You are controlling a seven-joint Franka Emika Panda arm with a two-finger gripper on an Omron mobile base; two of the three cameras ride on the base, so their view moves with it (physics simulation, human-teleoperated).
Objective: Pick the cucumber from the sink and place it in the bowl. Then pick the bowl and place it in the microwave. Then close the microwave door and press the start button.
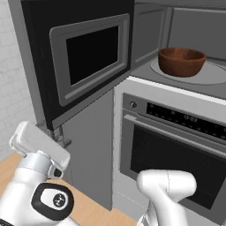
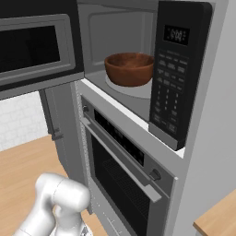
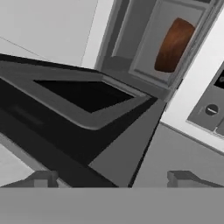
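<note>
Bowl (image 1: 181, 62) sits on the turntable inside the microwave (image 2: 180, 69), upper right of frame. My pincer (image 3: 112, 178) is wide, empty; I'd push the open microwave door (image 1: 90, 57) from its outer edge.

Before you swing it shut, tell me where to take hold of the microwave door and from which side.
Catch the microwave door by its free edge, the one farthest from the hinge, coming from its outer face. It stands wide open, window frame turned to the room, with no handle visible. The gripper is open below that edge, so a flat push toward the bowl probably suits better than a pinch.
</note>
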